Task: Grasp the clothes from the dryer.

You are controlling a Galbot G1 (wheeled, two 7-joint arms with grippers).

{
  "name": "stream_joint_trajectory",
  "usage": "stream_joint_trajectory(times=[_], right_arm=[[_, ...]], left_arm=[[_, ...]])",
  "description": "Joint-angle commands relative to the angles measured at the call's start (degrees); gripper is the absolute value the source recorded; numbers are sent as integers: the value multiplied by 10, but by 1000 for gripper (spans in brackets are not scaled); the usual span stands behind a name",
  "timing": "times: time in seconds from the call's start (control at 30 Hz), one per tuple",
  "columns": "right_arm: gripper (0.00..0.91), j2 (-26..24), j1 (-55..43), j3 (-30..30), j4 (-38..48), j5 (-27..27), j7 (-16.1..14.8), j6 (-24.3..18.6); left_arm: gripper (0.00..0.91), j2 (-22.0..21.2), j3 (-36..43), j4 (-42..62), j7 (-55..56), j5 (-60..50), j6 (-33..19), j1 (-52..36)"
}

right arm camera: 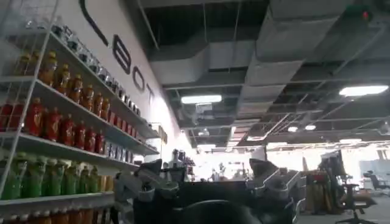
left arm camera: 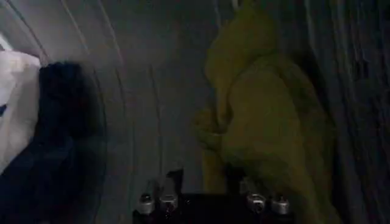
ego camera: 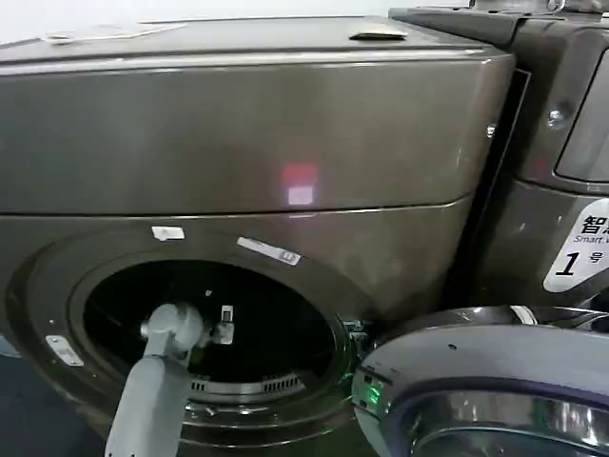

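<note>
The dryer (ego camera: pixel 238 143) is a large bronze-grey front-loader, and its round porthole (ego camera: pixel 214 328) stands open. My left arm (ego camera: pixel 152 390) reaches through the porthole, with the left gripper (ego camera: pixel 225 326) inside the dark drum. In the left wrist view the left gripper (left arm camera: pixel 206 179) is open and holds nothing. The yellow-green cloth (left arm camera: pixel 268 109) lies just ahead of its fingertips, against the drum wall. A dark navy cloth (left arm camera: pixel 55 140) and a white cloth (left arm camera: pixel 15 97) lie together farther off to one side. My right gripper (right arm camera: pixel 207 176) is open and empty, pointing up toward a ceiling.
The dryer's open door (ego camera: pixel 485 390) hangs at the lower right, close to the porthole. A second machine (ego camera: pixel 561 143) with a white "1" label (ego camera: pixel 576 252) stands to the right. Shelves of bottles (right arm camera: pixel 55 122) appear beside the right gripper.
</note>
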State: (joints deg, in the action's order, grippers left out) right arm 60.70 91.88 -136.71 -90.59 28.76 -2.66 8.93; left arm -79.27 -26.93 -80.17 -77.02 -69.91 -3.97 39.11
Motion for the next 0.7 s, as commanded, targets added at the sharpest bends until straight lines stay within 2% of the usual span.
stream_joint_trajectory(times=[0.03, 0.37, 0.57, 0.63, 0.67, 0.7], right_arm=[[907, 0, 0, 0, 0, -1, 1, -2], [907, -1, 1, 5, -6, 1, 2, 13], [907, -2, 1, 8, -8, 2, 1, 10], [907, -2, 2, 8, -9, 2, 4, 11], [907, -2, 1, 7, -10, 1, 5, 15], [907, -2, 1, 6, -10, 1, 3, 17]], left_arm=[[0, -1, 1, 1, 5, 22, 30, -4], [0, -6, 6, -25, 143, 82, 74, -28], [0, -20, 15, -32, 284, 127, 142, -49], [0, -28, 16, -34, 339, 139, 172, -55], [0, -34, 15, -34, 383, 159, 209, -57], [0, -38, 14, -35, 399, 166, 216, -58]])
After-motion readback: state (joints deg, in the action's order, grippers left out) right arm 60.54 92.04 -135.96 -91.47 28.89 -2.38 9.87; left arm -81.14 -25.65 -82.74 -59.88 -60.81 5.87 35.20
